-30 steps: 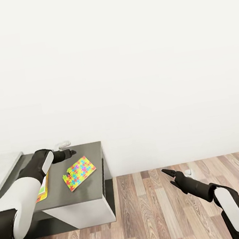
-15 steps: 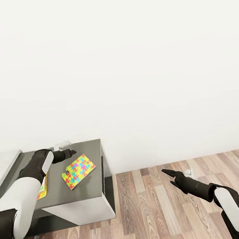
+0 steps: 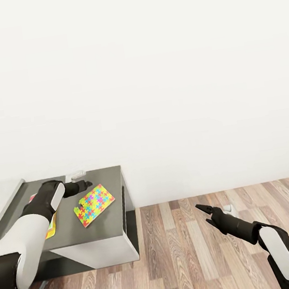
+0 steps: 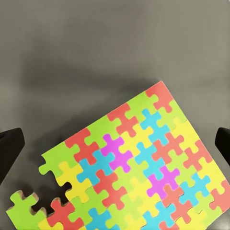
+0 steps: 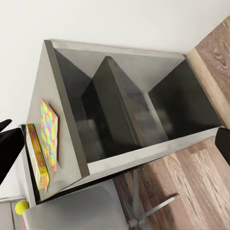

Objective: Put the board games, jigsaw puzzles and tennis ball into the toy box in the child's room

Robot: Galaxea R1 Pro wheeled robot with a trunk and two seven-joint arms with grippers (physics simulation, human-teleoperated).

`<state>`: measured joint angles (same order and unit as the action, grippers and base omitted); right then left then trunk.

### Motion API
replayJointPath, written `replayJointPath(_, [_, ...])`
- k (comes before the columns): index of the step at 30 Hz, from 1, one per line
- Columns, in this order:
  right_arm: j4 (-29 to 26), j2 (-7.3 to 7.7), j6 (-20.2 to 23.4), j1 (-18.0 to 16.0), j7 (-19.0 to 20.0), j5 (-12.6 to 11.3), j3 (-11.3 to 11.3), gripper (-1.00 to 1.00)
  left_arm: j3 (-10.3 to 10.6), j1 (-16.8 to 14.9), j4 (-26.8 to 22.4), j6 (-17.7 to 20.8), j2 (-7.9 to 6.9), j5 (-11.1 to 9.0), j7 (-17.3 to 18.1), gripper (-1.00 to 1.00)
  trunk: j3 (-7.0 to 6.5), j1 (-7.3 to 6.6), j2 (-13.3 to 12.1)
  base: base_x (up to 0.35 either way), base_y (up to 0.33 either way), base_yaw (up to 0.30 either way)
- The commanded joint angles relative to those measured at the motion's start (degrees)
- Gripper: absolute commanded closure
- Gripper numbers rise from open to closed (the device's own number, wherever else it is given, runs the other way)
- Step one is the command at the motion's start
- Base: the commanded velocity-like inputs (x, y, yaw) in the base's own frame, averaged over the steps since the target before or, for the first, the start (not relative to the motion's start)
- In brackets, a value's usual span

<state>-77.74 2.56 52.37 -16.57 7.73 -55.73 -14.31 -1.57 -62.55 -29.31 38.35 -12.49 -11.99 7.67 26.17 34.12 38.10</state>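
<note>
A jigsaw puzzle (image 3: 94, 204) of yellow, pink, blue and green interlocking pieces is seen lying flat on the dark grey top of a low cabinet (image 3: 105, 182) that stands against the white wall (image 3: 152, 70). The left gripper (image 3: 87, 185) is held over the cabinet top just beyond the puzzle's far edge, and in the left wrist view the puzzle (image 4: 139, 172) is framed between the two dark fingertips, which are spread wide with nothing between them; a gap is visible where one corner piece sits slightly apart from the sheet. Beside the puzzle, partly hidden under the left forearm, a board game (image 3: 51, 224) with a yellow and orange cover is laid on the same top. In the right wrist view the cabinet (image 5: 143, 129) is shown from its open side, with a central divider, the puzzle (image 5: 49, 134) and the board game (image 5: 37, 155) resting on its top, and a yellow-green tennis ball (image 5: 21, 207) seen at the edge of the adjoining paler surface. The right gripper (image 3: 204, 209) is held out over the wood-plank floor (image 3: 191, 248), well apart from the cabinet, its fingers parted and empty.
</note>
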Motion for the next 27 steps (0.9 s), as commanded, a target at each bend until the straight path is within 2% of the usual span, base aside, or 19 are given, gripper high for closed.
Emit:
replayJointPath(1, [0.0,-0.01,0.3,0.0,0.6,0.5,-0.1,-1.00,-0.1,0.0,0.0,0.3,0.01,0.0,0.2,-1.00,0.10,0.01,0.1,0.000,0.000,0.000])
replayJointPath(27, [0.0,0.02,0.3,0.0,0.6,0.5,-0.1,-1.00,-0.1,0.0,0.0,0.2,0.01,0.0,0.2,-1.00,0.19,0.01,0.1,0.000,0.000,0.000])
